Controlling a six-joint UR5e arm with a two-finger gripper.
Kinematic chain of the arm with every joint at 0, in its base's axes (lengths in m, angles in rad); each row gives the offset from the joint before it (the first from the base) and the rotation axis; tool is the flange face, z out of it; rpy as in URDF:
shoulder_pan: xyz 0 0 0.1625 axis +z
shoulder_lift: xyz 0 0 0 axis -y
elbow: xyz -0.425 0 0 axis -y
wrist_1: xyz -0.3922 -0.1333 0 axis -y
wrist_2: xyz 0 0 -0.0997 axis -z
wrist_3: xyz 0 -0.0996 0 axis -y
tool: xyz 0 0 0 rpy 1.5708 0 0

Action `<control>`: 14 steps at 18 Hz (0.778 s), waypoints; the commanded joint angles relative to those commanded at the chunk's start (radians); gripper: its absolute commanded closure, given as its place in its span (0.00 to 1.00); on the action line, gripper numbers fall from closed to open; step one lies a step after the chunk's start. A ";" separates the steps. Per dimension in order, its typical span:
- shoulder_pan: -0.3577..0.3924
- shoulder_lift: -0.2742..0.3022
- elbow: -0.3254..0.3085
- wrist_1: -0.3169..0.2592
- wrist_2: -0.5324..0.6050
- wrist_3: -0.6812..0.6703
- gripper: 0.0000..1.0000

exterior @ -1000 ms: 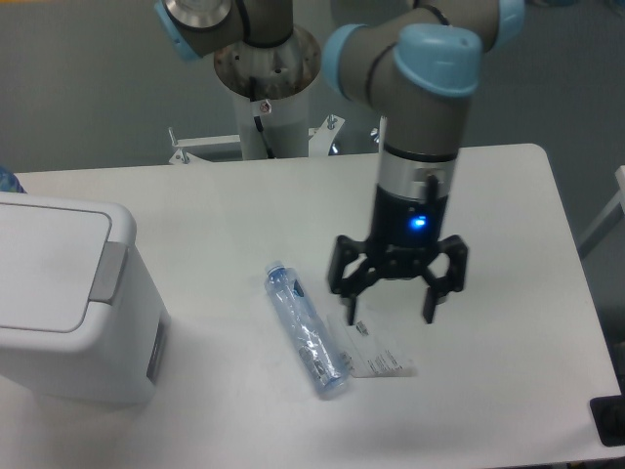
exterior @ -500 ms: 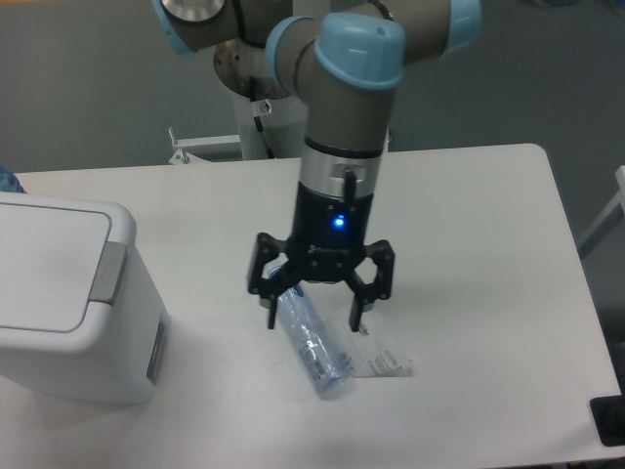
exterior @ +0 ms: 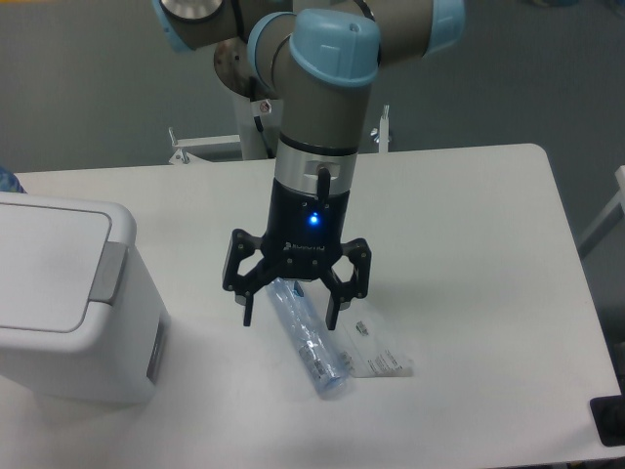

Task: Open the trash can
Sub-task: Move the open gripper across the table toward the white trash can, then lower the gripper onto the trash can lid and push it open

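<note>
The trash can [exterior: 68, 303] is a large white boxy bin at the left edge of the table, its flat lid down and a grey push tab [exterior: 108, 271] on its right rim. My gripper [exterior: 290, 318] hangs open and empty over the middle of the table, fingers pointing down on either side of the upper end of a lying bottle. It is well to the right of the bin and not touching it.
A clear plastic bottle [exterior: 311, 339] lies on the table under the gripper, cap end hidden behind it. A flat clear packet with print [exterior: 376, 356] lies right of the bottle. The arm's white base post [exterior: 269, 107] stands at the table's back edge.
The gripper has moved left across the table, from right of the bottle to over its upper end, staying open. The bin, bottle and packet have not moved.
</note>
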 joint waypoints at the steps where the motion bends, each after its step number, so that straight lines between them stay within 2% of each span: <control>1: -0.014 0.000 0.000 0.000 0.002 -0.037 0.00; 4: -0.060 0.006 -0.005 -0.002 0.015 -0.089 0.00; 9: -0.123 0.064 -0.051 -0.003 0.025 -0.106 0.00; 14: -0.161 0.101 -0.123 0.003 0.026 -0.106 0.00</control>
